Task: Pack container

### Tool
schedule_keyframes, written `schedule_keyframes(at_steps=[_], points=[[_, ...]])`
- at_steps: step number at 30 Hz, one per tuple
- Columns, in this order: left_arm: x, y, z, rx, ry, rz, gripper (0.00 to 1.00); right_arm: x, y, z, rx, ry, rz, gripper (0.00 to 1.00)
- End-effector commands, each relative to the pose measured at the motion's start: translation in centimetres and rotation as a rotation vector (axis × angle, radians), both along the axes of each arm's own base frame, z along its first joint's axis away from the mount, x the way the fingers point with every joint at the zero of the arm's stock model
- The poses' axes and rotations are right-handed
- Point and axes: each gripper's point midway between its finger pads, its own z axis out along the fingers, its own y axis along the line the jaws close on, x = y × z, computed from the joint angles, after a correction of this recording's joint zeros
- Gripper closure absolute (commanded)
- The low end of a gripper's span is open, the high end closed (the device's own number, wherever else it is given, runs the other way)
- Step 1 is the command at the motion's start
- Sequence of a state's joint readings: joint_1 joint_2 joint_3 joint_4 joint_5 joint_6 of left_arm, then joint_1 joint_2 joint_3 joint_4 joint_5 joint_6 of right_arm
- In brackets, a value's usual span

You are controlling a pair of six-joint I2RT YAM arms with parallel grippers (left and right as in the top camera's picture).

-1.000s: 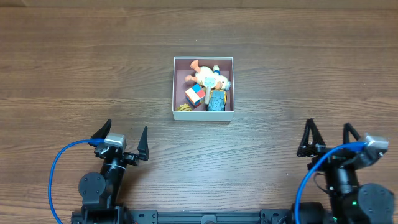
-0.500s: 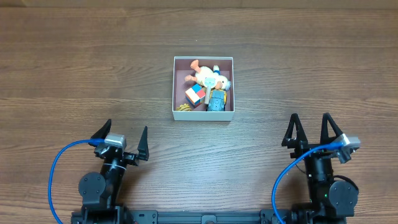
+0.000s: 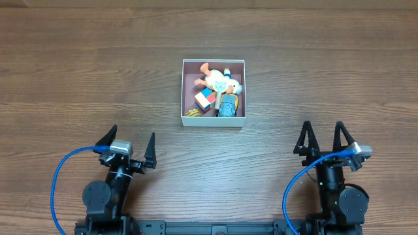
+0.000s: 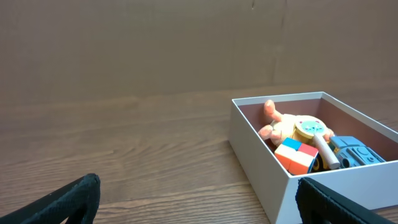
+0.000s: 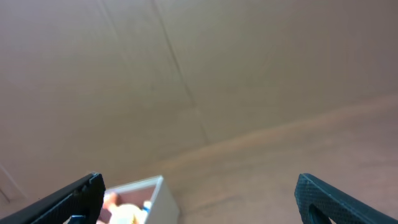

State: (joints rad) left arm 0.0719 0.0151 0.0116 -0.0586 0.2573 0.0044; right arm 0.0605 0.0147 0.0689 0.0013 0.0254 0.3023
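Container (image 3: 213,121) on surface (image 3: 78,65) holds plush toy (image 3: 214,78), multicoloured cube (image 3: 205,100), blue toy (image 3: 228,108). Left gripper (image 3: 132,134), right gripper (image 3: 322,127) well apart from container: jaws spread wide, empty.

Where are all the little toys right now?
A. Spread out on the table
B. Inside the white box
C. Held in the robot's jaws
B: the toys all lie together inside the container, and both arms' jaws stand open with nothing between them, well apart from the box.
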Motion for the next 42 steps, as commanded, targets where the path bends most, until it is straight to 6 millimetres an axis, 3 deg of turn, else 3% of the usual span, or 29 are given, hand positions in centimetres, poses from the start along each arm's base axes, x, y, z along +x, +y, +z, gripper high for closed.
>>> schedule_keyframes(at_steps=[1, 6, 42], points=[[0.0, 0.2, 0.1, 0.019, -0.013, 0.008, 0.00, 0.3, -0.7, -1.7, 0.005, 0.030, -0.037, 0.00], [0.0, 0.2, 0.1, 0.019, -0.013, 0.008, 0.00, 0.5, -0.7, -4.7, -0.001, 0.129, -0.039, 0.00], [0.0, 0.2, 0.1, 0.019, -0.013, 0.008, 0.00, 0.5, -0.2, -4.8, -0.003, 0.133, -0.010, 0.00]])
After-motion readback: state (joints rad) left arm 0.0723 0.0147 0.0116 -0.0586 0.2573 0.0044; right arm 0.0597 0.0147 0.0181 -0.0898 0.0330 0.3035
